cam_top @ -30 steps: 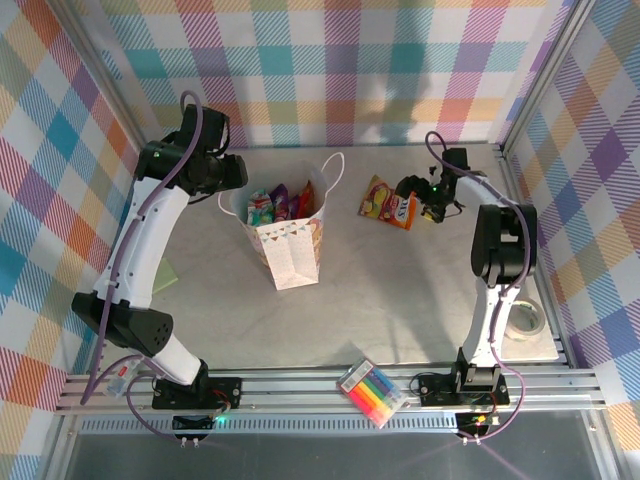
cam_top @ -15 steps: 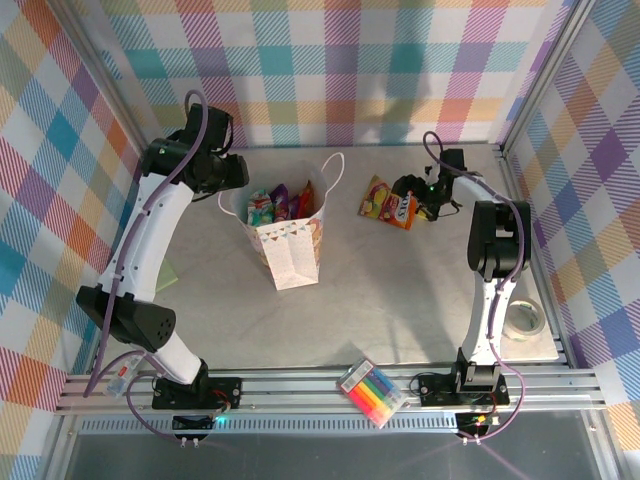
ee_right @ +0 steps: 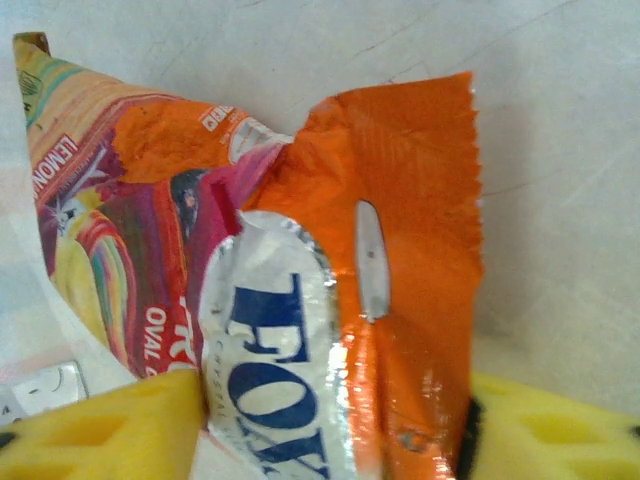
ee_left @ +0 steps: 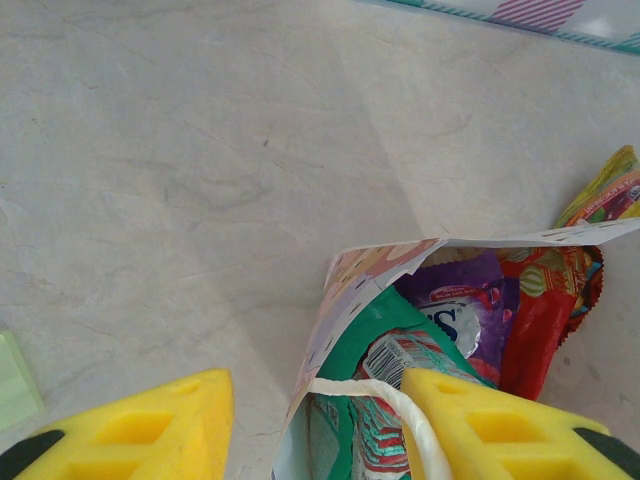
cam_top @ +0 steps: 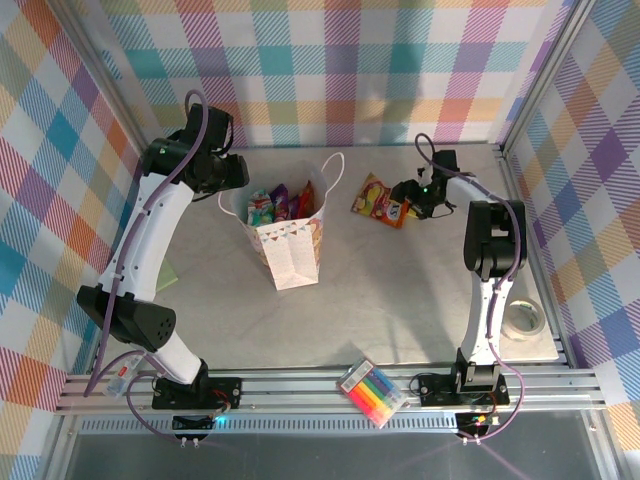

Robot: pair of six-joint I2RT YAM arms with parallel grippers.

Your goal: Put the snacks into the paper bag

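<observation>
Right wrist view: the right tool (ee_right: 330, 425) is found closing around the crumpled orange packet (ee_right: 400, 200), which is on the tabletop (ee_right: 560, 100) to the right of the paper bag (cam_top: 290, 255). The left tool (ee_left: 320, 420) is held released, astride the bag's rim. A teal packet (ee_left: 375, 320), a purple candy bag (ee_left: 465, 300) and a red chip bag (ee_left: 540, 320) are noted inside.

A robot test booth: checked walls (cam_top: 330, 70) around a grey table (cam_top: 380, 290), two robot arms (cam_top: 150, 250) bolted to the metal rail (cam_top: 300, 385) at the table's near edge.
</observation>
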